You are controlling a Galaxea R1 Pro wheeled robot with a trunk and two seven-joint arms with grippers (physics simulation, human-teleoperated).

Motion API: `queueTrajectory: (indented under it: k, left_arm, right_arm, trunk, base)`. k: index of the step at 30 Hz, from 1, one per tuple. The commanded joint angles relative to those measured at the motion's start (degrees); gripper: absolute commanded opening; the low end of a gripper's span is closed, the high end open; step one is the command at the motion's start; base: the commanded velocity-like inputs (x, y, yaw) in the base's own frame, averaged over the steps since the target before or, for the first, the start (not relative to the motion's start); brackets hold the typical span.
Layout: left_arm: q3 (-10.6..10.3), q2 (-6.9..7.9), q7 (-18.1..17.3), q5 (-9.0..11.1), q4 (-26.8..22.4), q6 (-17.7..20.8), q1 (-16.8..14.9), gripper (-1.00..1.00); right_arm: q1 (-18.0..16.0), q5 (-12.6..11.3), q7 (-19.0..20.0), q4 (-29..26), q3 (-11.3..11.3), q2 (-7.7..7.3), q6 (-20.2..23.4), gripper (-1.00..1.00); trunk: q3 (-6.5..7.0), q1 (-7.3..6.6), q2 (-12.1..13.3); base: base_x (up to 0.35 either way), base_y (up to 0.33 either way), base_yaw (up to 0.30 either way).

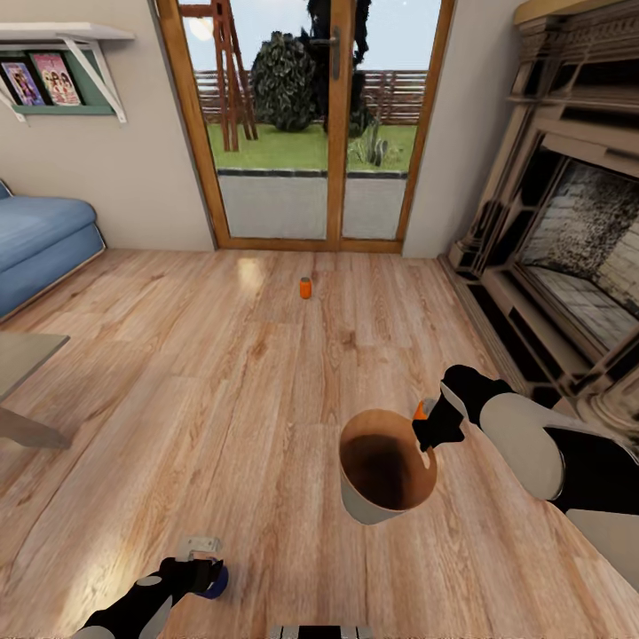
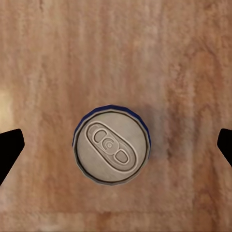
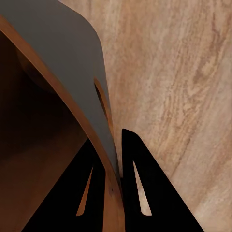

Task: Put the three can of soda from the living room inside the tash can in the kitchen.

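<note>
My right gripper (image 1: 432, 432) is shut on the rim of the tash can (image 1: 383, 510), a grey bucket with a brown inside, held just above the wood floor. In the right wrist view one finger sits inside the rim and one outside the grey wall (image 3: 63, 58), by the slot handle (image 3: 101, 99). A dark blue can of soda (image 1: 218, 581) stands upright on the floor under my left gripper (image 1: 201, 568). Its silvery top (image 2: 111, 145) lies between the wide-apart black fingertips (image 2: 9, 147), untouched. An orange can (image 1: 304, 287) stands farther off, before the glass doors. A small orange bit (image 1: 421, 409) peeks out beside the right gripper.
The wood-framed glass doors (image 1: 319, 124) are straight ahead. The brick fireplace (image 1: 568, 240) runs along the right, and the blue sofa (image 1: 40, 244) and a low table corner (image 1: 22, 355) are on the left. Open wood floor lies between me and the orange can.
</note>
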Motion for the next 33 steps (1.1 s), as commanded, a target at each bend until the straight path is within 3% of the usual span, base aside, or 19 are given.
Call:
queueTrajectory:
  k: [1,6,21,26,33]
  left_arm:
    - [0.00,0.00,0.00,-0.01,0.00,0.01,0.00,1.00]
    - [0.00,0.00,0.00,-0.02,0.00,0.02,0.00,1.00]
    - [0.01,0.00,-0.40,0.06,0.00,0.03,0.00,1.00]
    - [0.00,0.00,-0.41,0.12,0.00,0.00,0.00,1.00]
    - [0.00,0.00,-0.38,0.07,0.00,0.02,0.00,1.00]
  right_arm:
    - [-0.03,-0.94,0.19,0.02,-0.57,0.01,0.18,-1.00]
    - [-0.03,-0.94,0.19,0.02,-0.57,-0.07,0.18,-1.00]
    - [-0.03,-0.94,0.19,0.02,-0.57,0.07,0.18,-1.00]
    - [0.01,-0.94,0.19,0.02,0.55,0.00,0.18,-1.00]
    - [0.05,-0.94,0.19,0.02,0.95,0.06,0.18,-1.00]
  trunk:
    - [-0.23,0.22,-0.42]
    - [-1.38,1.31,-2.43]
    - [-2.16,1.31,-2.43]
    - [-2.41,1.31,-2.43]
    - [-4.02,2.85,-5.23]
  base:
    - [0.000,0.000,0.000]
    - [0.000,0.000,0.000]
    - [0.038,0.061,0.000]
    - [0.008,0.011,0.000]
    - [0.001,0.002,0.000]
